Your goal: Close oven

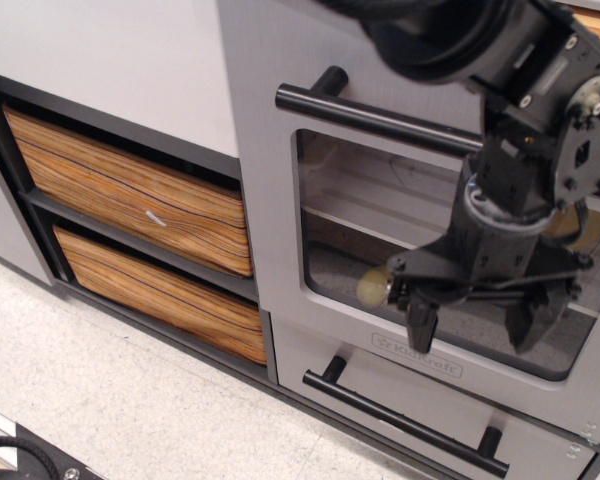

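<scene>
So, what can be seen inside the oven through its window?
Inside the oven, a pale ribbed tray and a small yellow object show. The gripper covers the right part.

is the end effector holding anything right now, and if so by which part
Nothing is held. The end effector is open in front of the oven window, its fingers apart with nothing between them, below the black bar handle.
</scene>
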You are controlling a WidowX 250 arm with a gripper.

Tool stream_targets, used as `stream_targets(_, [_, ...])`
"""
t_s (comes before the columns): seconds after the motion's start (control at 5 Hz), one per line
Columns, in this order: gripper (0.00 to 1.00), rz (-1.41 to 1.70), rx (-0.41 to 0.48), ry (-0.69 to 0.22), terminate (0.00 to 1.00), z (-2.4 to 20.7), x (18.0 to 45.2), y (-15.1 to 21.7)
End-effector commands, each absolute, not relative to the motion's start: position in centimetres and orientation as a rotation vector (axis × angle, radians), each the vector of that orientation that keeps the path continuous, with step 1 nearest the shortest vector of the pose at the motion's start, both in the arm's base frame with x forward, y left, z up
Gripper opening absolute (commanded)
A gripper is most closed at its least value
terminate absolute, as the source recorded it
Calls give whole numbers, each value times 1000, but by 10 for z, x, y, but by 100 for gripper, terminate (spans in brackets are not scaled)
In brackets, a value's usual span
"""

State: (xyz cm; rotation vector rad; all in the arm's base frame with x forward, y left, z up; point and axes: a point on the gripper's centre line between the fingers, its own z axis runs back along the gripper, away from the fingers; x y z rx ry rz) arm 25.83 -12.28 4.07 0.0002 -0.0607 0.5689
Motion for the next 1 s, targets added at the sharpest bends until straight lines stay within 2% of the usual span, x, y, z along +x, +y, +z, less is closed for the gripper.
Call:
stream_targets(0.0, [100, 590, -29, -102, 0, 60, 282, -119])
stream_targets(0.6, [100, 590, -29, -102, 0, 60, 282, -119])
stream_targets(0.8, [100, 590, -29, -102, 100, 60, 282, -119])
